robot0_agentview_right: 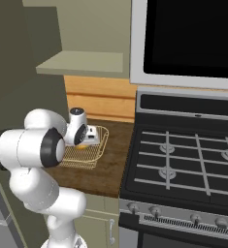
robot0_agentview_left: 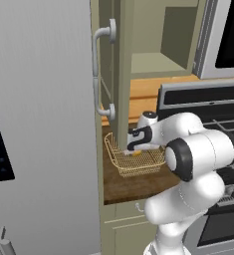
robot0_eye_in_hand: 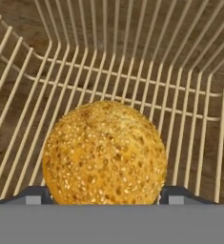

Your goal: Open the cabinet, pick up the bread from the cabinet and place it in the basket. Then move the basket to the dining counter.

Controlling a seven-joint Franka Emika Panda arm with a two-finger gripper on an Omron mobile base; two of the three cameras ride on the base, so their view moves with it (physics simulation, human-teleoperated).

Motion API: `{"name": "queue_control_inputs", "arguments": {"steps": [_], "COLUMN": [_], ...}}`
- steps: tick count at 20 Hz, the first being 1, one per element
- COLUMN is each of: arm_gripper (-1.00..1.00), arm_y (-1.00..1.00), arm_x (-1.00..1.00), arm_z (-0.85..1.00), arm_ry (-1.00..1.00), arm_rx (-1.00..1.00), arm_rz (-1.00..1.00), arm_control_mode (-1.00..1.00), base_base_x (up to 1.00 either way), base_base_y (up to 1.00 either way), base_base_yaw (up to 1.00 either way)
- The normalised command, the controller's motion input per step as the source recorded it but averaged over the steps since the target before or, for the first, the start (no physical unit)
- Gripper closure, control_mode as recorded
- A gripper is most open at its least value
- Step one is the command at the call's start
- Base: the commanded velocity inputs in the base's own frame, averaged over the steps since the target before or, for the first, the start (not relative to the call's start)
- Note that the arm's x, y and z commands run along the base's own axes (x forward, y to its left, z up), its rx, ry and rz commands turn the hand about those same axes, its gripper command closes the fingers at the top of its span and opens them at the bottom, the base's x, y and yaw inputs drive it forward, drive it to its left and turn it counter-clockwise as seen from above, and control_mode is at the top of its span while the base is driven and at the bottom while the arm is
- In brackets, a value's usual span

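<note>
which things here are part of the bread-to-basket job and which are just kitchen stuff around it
Part of the job:
- bread, sitting inside the basket between the open gripper tips
- basket, on the short brown worktop
- cabinet, door swung open

Just around:
- stove with its grates
- microwave above it
- grey fridge

bread (robot0_eye_in_hand: 104,153): round, golden-orange, seeded, close ahead between the two fingertips
fingertips (robot0_eye_in_hand: 33,194): dark, one on either side of the bun, spread wide
basket (robot0_eye_in_hand: 189,109): wire floor and flared walls around and beyond the bun
worktop (robot0_eye_in_hand: 147,28): dark wood beneath the mesh
</note>
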Motion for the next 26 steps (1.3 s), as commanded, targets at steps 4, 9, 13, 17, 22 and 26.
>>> {"name": "queue_control_inputs", "arguments": {"steps": [4, 9, 13, 17, 22, 26], "arm_gripper": [-1.0, -1.0, -1.0, -1.0, -1.0, -1.0], "arm_y": [0.0, 0.0, 0.0, 0.0, -0.32, -0.62], "arm_x": [0.09, -0.05, -0.19, -0.26, -0.06, 0.0], "arm_z": [-0.03, 0.06, 0.29, 0.45, 0.2, 0.0], "arm_ry": [0.0, -0.02, -0.04, -0.08, -0.03, 0.0], "arm_rx": [0.0, 0.0, 0.0, 0.0, 0.07, 0.15], "arm_rz": [0.01, 0.0, 0.0, 0.0, -0.01, -0.04], "arm_control_mode": [-1.0, -1.0, -1.0, -1.0, -1.0, -1.0], "base_base_x": [0.0, 0.0, 0.0, 0.0, 0.0, 0.0], "base_base_y": [0.0, 0.0, 0.0, 0.0, 0.0, 0.0], "base_base_yaw": [0.0, 0.0, 0.0, 0.0, 0.0, 0.0]}}
